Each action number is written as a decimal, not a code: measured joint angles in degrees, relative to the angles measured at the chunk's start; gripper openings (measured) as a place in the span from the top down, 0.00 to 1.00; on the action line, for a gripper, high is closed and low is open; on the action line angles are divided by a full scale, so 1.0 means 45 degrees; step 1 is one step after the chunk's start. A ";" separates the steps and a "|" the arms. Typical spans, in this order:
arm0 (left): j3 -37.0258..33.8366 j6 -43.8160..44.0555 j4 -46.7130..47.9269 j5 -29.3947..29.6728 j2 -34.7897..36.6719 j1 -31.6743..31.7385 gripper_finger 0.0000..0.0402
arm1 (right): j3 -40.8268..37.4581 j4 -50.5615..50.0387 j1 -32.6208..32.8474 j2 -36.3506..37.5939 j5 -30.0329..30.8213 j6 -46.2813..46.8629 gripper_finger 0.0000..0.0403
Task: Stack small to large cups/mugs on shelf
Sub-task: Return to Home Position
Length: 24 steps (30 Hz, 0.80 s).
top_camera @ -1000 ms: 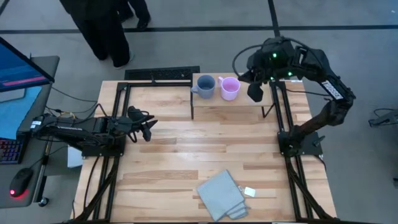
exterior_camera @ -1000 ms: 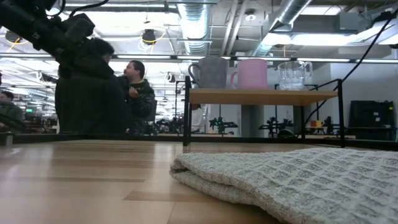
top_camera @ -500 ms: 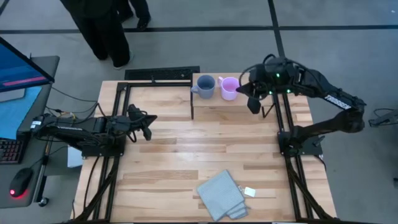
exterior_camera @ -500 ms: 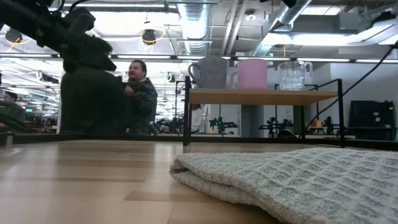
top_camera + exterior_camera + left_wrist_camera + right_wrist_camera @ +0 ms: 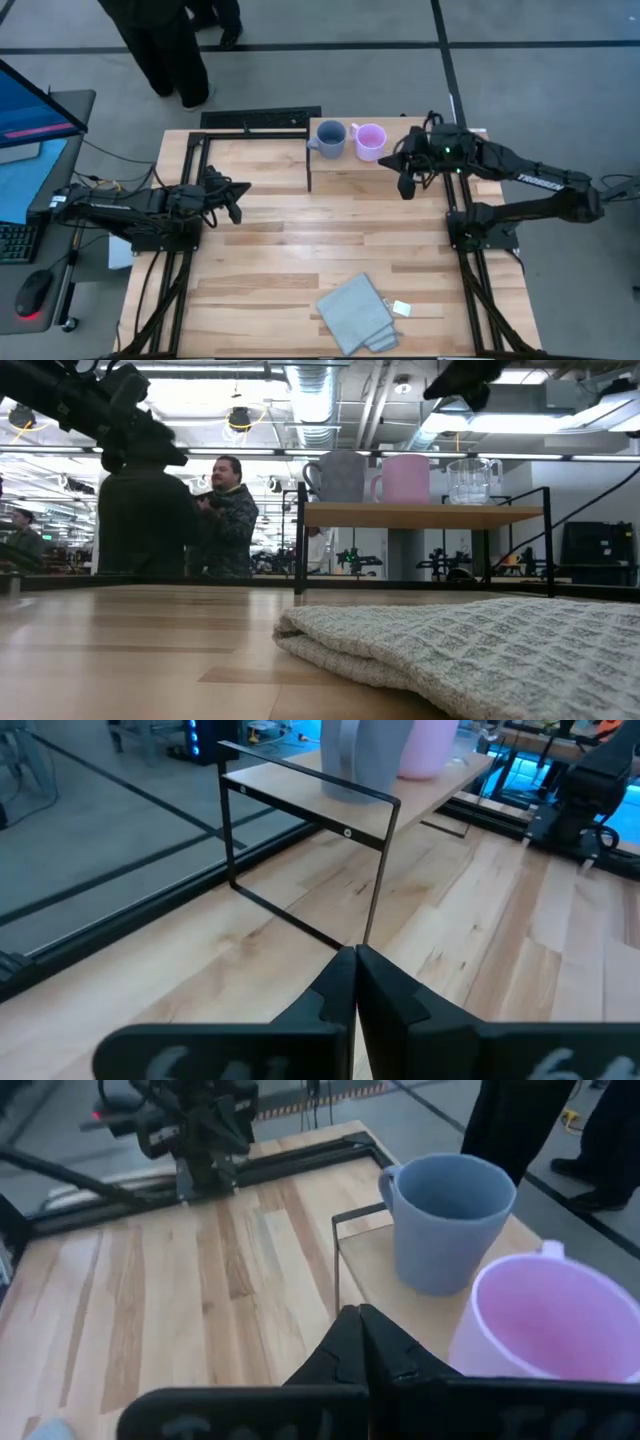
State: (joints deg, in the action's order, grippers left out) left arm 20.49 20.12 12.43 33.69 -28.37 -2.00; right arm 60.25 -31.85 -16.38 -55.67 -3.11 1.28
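Observation:
On the light-wood shelf (image 5: 340, 165) stand a blue-grey mug (image 5: 330, 138) and a pink mug (image 5: 370, 141), side by side on their bases. A clear cup (image 5: 470, 480) stands to their right in the low view; in the high view my right arm covers it. My right gripper (image 5: 405, 186) is shut and empty, over the shelf's near edge, right of the pink mug. In its wrist view (image 5: 355, 1330) both mugs (image 5: 450, 1220) (image 5: 550, 1320) stand just ahead. My left gripper (image 5: 233, 203) is shut and empty over the table's left side (image 5: 355, 975).
A folded grey-blue cloth (image 5: 355, 315) lies near the table's near edge and fills the low view's foreground (image 5: 480, 650), with a small white tag (image 5: 402, 308) beside it. People stand beyond the table's far edge (image 5: 225, 510). Bare wood lies between the shelf and the cloth.
My right gripper has drawn back from over the shelf toward the table's near edge and come down, its arm stretching out lower; its fingers stay shut. The mugs and the cup have not moved.

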 joint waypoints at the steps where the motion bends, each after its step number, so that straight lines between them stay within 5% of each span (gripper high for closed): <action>1: 0.0000 0.0000 0.0010 0.0000 0.0042 0.0000 1.00 | -0.0494 0.0437 0.0007 0.0268 -0.0001 0.0168 1.00; 12: 0.0000 0.0049 0.0010 0.0019 0.0095 0.0000 1.00 | -0.5708 0.4926 0.0717 0.2763 0.0010 0.2803 1.00; 24: 0.0000 -0.0089 0.0018 0.0002 0.0058 0.0000 1.00 | -0.8904 0.8970 0.0860 0.3009 0.0126 0.3572 1.00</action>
State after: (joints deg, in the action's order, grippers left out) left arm 20.49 19.72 12.50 33.70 -28.11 -2.00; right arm 20.18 8.51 -12.51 -42.13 -2.55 17.35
